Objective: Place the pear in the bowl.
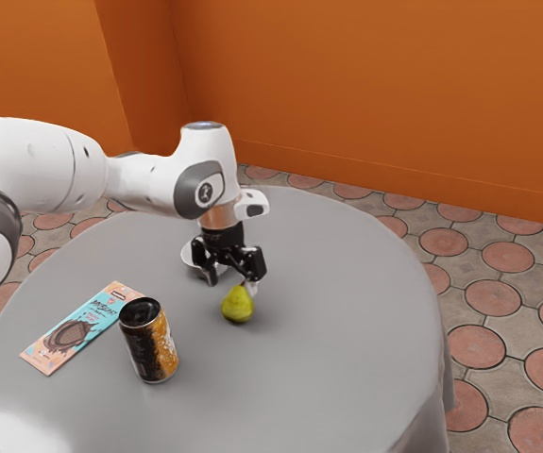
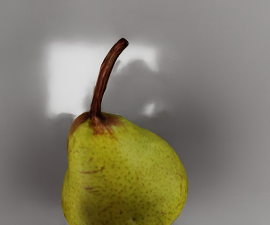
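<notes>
One pear (image 1: pixel 238 304), ungrasped
The released end effector (image 1: pixel 232 280) hangs just above, fingers parted, probably to straddle it; the bowl (image 1: pixel 188 254) sits nearby to receive it.

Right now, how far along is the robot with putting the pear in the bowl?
Early on. Done, it seems: the approach, with the black two-finger gripper low at the yellow-green, stemmed pear. In hand: nothing yet; its fingers stand open. Left: grasping the pear, lifting it and setting it in the white, round bowl, partly hidden behind the gripper.
</notes>
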You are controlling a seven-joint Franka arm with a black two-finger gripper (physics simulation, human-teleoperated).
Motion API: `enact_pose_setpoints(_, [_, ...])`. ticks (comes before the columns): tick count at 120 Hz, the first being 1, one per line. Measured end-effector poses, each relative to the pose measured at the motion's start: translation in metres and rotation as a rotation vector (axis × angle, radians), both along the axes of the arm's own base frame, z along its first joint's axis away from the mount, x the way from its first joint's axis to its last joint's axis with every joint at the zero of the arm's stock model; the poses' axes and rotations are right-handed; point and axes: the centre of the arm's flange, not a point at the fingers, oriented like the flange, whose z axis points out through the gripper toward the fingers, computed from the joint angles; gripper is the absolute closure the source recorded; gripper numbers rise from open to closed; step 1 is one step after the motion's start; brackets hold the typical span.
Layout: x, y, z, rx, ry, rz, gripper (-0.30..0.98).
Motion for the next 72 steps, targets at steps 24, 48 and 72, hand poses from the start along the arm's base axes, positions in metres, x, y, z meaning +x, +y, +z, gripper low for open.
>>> enact_pose_setpoints(24, [0.01,0.008,-0.031,0.006,-0.026,0.12,0.0])
enact_pose_setpoints(48, [0.011,0.007,-0.035,0.034,-0.033,0.175,0.0])
enact_pose_setpoints(72, [0.011,0.007,-0.043,0.047,-0.03,0.203,0.0])
